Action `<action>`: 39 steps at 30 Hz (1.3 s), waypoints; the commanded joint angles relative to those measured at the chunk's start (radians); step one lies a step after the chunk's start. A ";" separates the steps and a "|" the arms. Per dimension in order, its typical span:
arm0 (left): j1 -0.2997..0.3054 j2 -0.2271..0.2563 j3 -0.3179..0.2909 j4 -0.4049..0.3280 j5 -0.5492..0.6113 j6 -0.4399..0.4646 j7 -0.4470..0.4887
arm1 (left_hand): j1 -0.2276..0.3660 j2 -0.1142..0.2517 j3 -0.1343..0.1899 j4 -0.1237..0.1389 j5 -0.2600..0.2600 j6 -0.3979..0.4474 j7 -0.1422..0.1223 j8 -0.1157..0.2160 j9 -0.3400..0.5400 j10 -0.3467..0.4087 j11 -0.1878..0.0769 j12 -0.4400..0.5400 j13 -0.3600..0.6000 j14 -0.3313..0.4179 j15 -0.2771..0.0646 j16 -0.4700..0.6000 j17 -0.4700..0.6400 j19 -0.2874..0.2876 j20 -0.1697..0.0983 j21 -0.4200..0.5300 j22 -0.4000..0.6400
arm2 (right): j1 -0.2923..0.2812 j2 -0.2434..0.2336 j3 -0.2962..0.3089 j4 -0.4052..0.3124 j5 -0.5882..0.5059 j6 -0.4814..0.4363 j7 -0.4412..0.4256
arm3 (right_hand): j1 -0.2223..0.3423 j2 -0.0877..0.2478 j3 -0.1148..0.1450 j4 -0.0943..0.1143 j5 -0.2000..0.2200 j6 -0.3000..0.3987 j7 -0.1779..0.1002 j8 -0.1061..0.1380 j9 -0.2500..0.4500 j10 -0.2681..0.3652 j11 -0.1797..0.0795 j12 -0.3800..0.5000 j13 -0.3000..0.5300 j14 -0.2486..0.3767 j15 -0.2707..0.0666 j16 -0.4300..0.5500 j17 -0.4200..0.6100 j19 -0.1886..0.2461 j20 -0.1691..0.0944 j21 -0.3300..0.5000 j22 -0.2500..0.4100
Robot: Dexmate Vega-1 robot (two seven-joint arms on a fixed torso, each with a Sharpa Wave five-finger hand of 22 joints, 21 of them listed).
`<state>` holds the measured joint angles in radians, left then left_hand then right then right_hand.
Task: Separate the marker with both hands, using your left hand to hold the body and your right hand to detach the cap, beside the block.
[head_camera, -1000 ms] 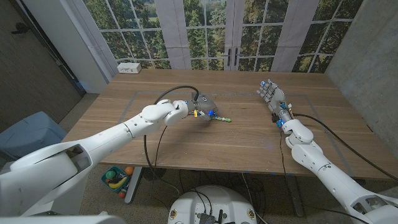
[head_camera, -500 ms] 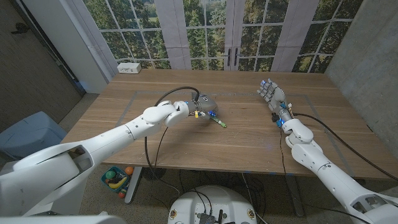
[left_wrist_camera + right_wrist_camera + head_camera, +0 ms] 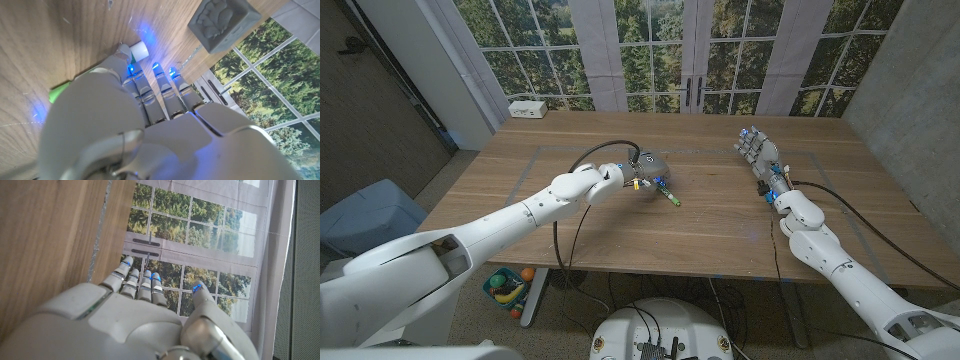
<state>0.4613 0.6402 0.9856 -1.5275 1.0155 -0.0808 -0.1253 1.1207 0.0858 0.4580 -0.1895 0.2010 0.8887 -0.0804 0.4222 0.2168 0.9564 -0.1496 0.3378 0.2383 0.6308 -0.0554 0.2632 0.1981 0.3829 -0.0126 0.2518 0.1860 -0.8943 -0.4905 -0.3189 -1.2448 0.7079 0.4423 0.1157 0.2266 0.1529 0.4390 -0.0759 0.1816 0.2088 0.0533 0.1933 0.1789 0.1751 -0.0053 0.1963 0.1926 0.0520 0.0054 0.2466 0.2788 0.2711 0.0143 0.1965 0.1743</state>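
A wooden table (image 3: 620, 215) fills the middle of the frame. Behind it, tall white-framed windows (image 3: 660, 50) across the top show green trees. A grey concrete wall (image 3: 910, 90) stands at right, a dark wall (image 3: 370, 110) at upper left, and a blue bin (image 3: 365, 215) at left.

Most of the marker (image 3: 59, 91) behind the left robot hand (image 3: 150, 125), only its two ends visible.

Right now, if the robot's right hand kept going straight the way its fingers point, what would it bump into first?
Probably nothing on the table. The right hand points toward the table's far edge, with bare wood ahead. Past that come the windows, though depth is hard to judge.
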 commanded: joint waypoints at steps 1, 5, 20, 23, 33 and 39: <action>0.021 0.001 -0.034 -0.026 -0.055 0.035 -0.007 | 0.048 0.025 -0.010 0.000 0.010 0.052 0.030 0.013 0.022 0.144 -0.063 0.048 0.076 0.015 -0.182 0.009 0.005 0.004 -0.003 0.003 0.003 | -0.006 -0.009 0.000 -0.020 -0.011 -0.004 -0.015 | -0.009 0.002 0.001 -0.002 0.004 0.005 -0.004 0.001 0.005 0.006 -0.001 0.003 0.006 0.009 0.001 0.006 -0.001 0.004 0.005 0.007 0.003; 0.025 0.002 -0.041 -0.036 -0.062 0.050 -0.004 | 0.056 0.015 -0.016 -0.001 0.014 0.069 0.035 0.019 0.020 0.152 -0.061 0.052 0.081 0.019 -0.183 0.009 0.005 0.005 -0.005 0.003 0.002 | -0.010 -0.017 -0.002 -0.032 -0.026 -0.006 -0.029 | -0.003 0.004 0.004 -0.007 0.005 0.006 -0.006 0.001 0.004 0.007 -0.001 0.003 0.006 0.009 0.000 0.005 -0.002 0.003 0.006 0.006 0.002; 0.042 -0.008 -0.079 -0.054 -0.104 0.105 0.054 | 0.069 0.009 -0.022 0.001 0.025 0.078 0.043 0.020 0.016 0.160 -0.059 0.055 0.091 0.033 -0.183 0.011 0.007 0.007 -0.005 0.002 0.002 | -0.030 -0.043 -0.003 -0.084 -0.074 -0.020 -0.093 | 0.043 0.005 0.029 -0.044 0.016 0.013 -0.009 0.004 0.004 0.016 -0.006 0.005 0.005 0.014 -0.005 0.000 -0.014 0.006 0.004 0.006 0.002; 0.047 -0.013 -0.088 -0.058 -0.118 0.121 0.063 | 0.072 0.009 -0.023 0.002 0.026 0.079 0.042 0.020 0.015 0.161 -0.058 0.056 0.093 0.036 -0.183 0.012 0.007 0.007 -0.005 0.002 0.002 | -0.035 -0.049 -0.003 -0.097 -0.086 -0.024 -0.109 | 0.056 0.004 0.035 -0.055 0.019 0.015 -0.006 0.005 0.004 0.021 -0.006 0.006 0.005 0.018 -0.005 0.000 -0.017 0.007 0.002 0.006 0.002; 0.062 -0.023 -0.111 -0.070 -0.155 0.166 0.111 | 0.077 0.005 -0.026 0.002 0.031 0.080 0.042 0.019 0.014 0.165 -0.057 0.057 0.097 0.041 -0.183 0.012 0.008 0.009 -0.006 0.002 0.003 | -0.047 -0.072 -0.005 -0.132 -0.128 -0.034 -0.148 | 0.101 -0.009 0.051 -0.089 0.029 0.035 0.004 0.012 0.005 0.044 -0.001 0.012 0.005 0.047 0.003 0.006 -0.024 0.029 0.007 0.013 0.002; 0.070 -0.030 -0.126 -0.077 -0.185 0.184 0.144 | 0.079 0.005 -0.028 0.003 0.034 0.080 0.043 0.018 0.013 0.165 -0.056 0.058 0.100 0.045 -0.183 0.013 0.009 0.009 -0.005 0.002 0.003 | -0.053 -0.084 -0.005 -0.155 -0.152 -0.038 -0.167 | 0.109 -0.012 0.053 -0.093 0.031 0.039 0.004 0.013 0.005 0.048 0.004 0.013 0.006 0.052 0.005 0.008 -0.025 0.034 0.009 0.014 0.002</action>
<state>0.5157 0.6226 0.8873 -1.5899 0.8771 0.0644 -0.0349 1.1705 0.0623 0.4304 -0.1894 0.2296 0.9455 -0.0586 0.4367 0.2265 0.9739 -0.1322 0.3757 0.2383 0.6648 -0.0642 0.2710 0.2024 0.3882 -0.0180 0.2518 0.1862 -0.9349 -0.5521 -0.3223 -1.3594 0.6011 0.4144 -0.0099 0.3229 0.1359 0.4872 -0.1602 0.2089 0.2393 0.0588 0.2004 0.1789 0.2128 -0.0037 0.2003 0.1926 0.0933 0.0107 0.2466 0.2506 0.2985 0.0231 0.2045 0.1748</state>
